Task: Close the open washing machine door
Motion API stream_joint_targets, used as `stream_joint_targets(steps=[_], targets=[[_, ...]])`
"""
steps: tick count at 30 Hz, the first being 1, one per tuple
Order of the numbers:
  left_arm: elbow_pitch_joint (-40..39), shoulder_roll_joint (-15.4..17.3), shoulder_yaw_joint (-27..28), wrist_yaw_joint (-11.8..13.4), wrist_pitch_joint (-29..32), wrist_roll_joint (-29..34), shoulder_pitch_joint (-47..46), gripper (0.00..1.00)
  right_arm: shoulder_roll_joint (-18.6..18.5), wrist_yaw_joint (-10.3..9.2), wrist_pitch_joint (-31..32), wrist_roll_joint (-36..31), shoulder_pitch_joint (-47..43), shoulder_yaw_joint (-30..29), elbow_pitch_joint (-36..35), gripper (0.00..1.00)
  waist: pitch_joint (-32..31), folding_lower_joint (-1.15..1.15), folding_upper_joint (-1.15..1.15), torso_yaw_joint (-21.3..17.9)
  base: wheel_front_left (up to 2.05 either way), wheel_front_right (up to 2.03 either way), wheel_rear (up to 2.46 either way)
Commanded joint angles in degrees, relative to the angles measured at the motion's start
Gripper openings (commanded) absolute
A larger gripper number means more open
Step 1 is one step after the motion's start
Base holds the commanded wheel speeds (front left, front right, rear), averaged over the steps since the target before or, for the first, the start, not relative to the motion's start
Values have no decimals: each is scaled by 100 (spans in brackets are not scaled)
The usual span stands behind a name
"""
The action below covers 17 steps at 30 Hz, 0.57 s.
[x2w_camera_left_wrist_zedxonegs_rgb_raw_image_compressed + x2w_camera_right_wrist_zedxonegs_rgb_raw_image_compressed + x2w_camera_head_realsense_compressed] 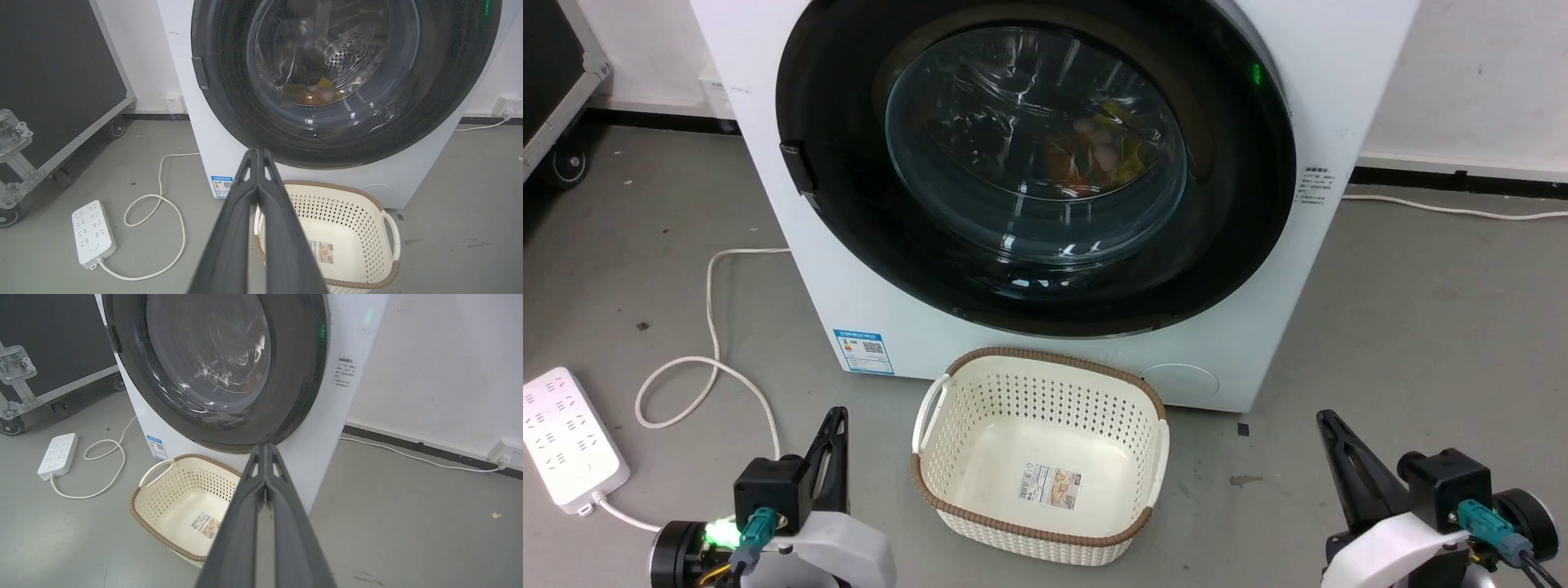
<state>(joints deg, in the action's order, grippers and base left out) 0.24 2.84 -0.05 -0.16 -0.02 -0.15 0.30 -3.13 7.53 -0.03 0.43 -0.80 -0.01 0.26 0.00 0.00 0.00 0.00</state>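
Note:
The washing machine door, a wide glossy black ring around a bulging glass window, lies flat against the white machine front. Coloured laundry shows through the glass. A small black handle sits on the door's left edge. My left gripper rests low at the lower left, shut and empty, well short of the door. My right gripper sits low at the lower right, also shut with nothing in it. The left gripper and the right gripper have their fingers pressed together, pointing at the door's lower rim.
A cream perforated basket stands empty on the grey floor just below the door, between my arms. A white power strip and looped cable lie at the left. A black wheeled case stands further left. A wall socket is at the right.

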Motion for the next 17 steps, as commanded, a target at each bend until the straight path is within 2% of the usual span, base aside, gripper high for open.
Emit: stream_joint_targets(steps=[1,17], targets=[[-24,4,5,16,2,15,-30,0,25,-4,3,-43,80,1,-26,0,0,0,0,0,0,0,0],[-24,4,5,16,2,15,-30,0,25,-4,3,-43,80,1,-26,0,0,0,0,0,0,0,0]])
